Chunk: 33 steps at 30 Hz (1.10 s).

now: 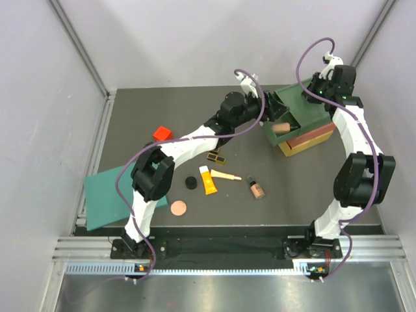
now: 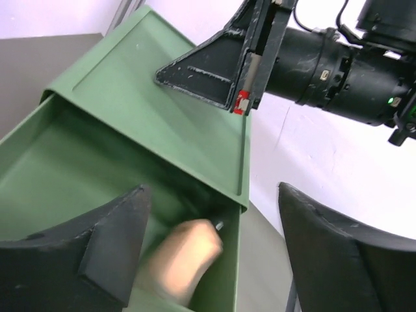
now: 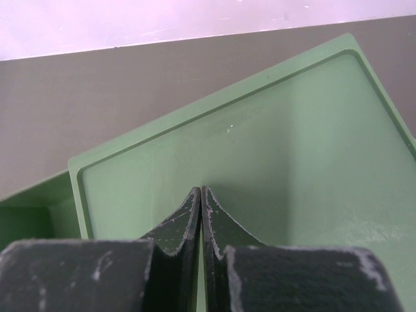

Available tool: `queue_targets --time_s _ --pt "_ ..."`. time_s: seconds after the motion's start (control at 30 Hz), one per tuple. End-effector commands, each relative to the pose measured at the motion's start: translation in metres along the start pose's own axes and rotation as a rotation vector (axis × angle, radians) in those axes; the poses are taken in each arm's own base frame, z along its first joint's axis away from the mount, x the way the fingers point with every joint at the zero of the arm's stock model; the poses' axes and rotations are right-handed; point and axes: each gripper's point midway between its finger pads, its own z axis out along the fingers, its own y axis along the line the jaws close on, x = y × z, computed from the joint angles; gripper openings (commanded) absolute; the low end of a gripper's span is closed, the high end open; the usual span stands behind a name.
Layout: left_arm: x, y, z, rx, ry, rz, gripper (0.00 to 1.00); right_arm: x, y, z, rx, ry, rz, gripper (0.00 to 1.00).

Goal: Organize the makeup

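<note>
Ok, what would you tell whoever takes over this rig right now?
Left claw: open above the pulled-out green drawer, gripping nothing.
Right claw: shut, tips on the drawer box top.
Done: one beige bottle lies in the drawer.
Left to do: palette, orange tube, cream stick, second beige bottle, black compact, copper disc, all on the table.

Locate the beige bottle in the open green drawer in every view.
Top external: beige bottle right of centre, in the open drawer.
Left wrist: bottom centre, blurred.
Right wrist: not in it.
Shared landmark: green box top, upper left in the left wrist view, filling the right wrist view.
</note>
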Motion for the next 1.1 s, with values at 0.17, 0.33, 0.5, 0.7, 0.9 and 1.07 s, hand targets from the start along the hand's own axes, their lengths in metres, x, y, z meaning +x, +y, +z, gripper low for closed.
queue_targets --time_s 0.17,0.33,0.5,0.7,0.9,1.07 --pt "-0.053 -0.046 -0.008 0.098 -0.123 0.129 0.85 0.126 -0.021 0.005 0.065 0.404 0.104 0.02" --pt "-0.066 -0.066 -0.029 0.125 -0.096 0.316 0.86 0.125 -0.021 0.005 0.065 0.402 0.102 0.02" --pt "-0.040 -0.065 -0.073 0.120 0.060 0.513 0.92 0.115 -0.019 0.003 0.063 0.388 0.098 0.04" --pt "0.019 -0.026 -0.138 0.102 0.278 0.768 0.98 0.115 -0.019 0.004 0.064 0.392 0.101 0.05" --pt "0.087 0.027 -0.182 0.083 0.532 0.853 0.99 0.118 -0.020 0.006 0.067 0.398 0.103 0.05" --pt "0.123 0.057 -0.197 0.053 0.671 0.878 0.98 0.119 -0.020 0.007 0.064 0.401 0.105 0.05"
